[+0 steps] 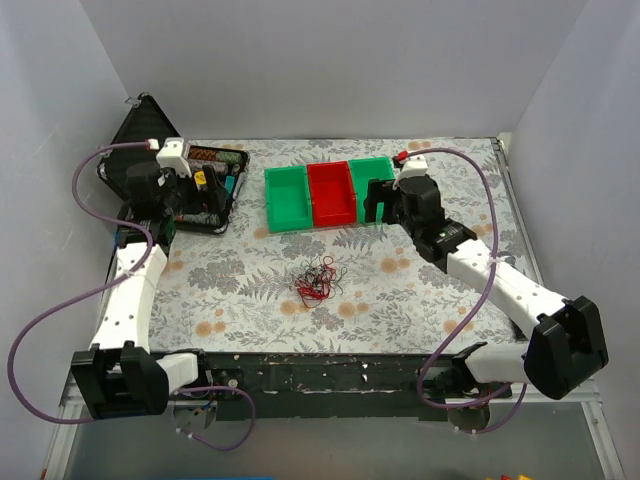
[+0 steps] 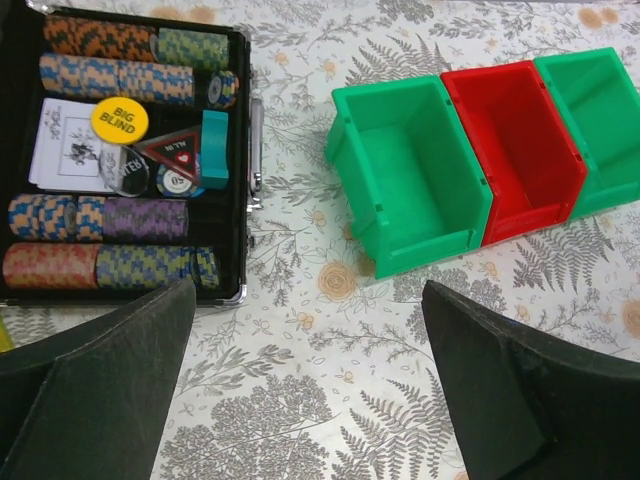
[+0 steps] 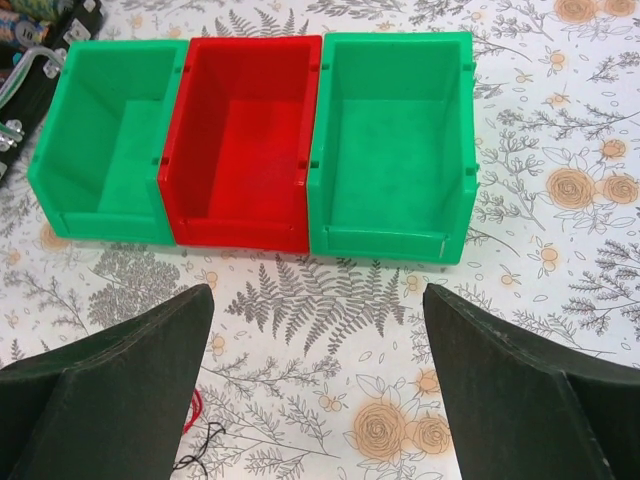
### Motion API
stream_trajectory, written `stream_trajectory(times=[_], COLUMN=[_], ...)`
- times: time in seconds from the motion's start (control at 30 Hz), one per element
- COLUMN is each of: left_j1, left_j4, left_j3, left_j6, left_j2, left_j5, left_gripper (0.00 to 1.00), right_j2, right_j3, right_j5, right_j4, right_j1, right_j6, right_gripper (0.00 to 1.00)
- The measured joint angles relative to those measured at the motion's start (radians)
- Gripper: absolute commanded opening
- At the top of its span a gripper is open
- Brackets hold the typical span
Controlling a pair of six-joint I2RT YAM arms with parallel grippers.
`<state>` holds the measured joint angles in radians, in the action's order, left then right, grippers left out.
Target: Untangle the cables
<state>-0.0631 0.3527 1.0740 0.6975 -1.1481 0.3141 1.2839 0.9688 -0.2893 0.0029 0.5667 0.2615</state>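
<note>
We are seeing the cables point(image 1: 318, 280) lying bunched on the surface point(image 1: 430, 300), near side of the red bin point(image 1: 332, 194), touching neither tool. Left tool point(image 2: 308, 290) is hanging released, jaws wide, well left of the red bin by the chip case point(image 2: 130, 150). Right tool point(image 3: 318, 290) is hanging released, just right of it, gripping nothing.

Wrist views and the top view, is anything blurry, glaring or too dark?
Left wrist: green and red plastic bins crisp, black fingers dark, little detail. Right wrist: even light, no glare. Top external: tangle of thin red cables small, strands barely resolved.
</note>
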Motion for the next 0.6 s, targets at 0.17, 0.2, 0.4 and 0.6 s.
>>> stream_trajectory(times=[0.17,0.2,0.4,0.6], left_j1=[0.006,0.019,0.181,0.251], left_j4=[-0.109,-0.131,-0.319,-0.406], left_j3=[-0.091,-0.11,-0.148,-0.039], left_j6=[0.063,0.077,0.119,0.137], left_j2=[-0.046,-0.063,-0.238,-0.45], left_j5=[0.067,0.061,-0.006,-0.066], left_gripper=[0.98,0.98,0.98,0.98], right_j2=[0.011,0.017,0.032,0.034], right_j3=[-0.015,-0.016,-0.037,-0.055], right_j5=[-0.03,-0.037,-0.07,-0.097], right_j4=[0.0,-0.001,0.002,0.0], right_j1=[0.039,0.046,0.092,0.126], right_j6=[-0.029,-0.032,-0.048,-0.06], right_gripper=[0.95,0.95,0.95,0.92])
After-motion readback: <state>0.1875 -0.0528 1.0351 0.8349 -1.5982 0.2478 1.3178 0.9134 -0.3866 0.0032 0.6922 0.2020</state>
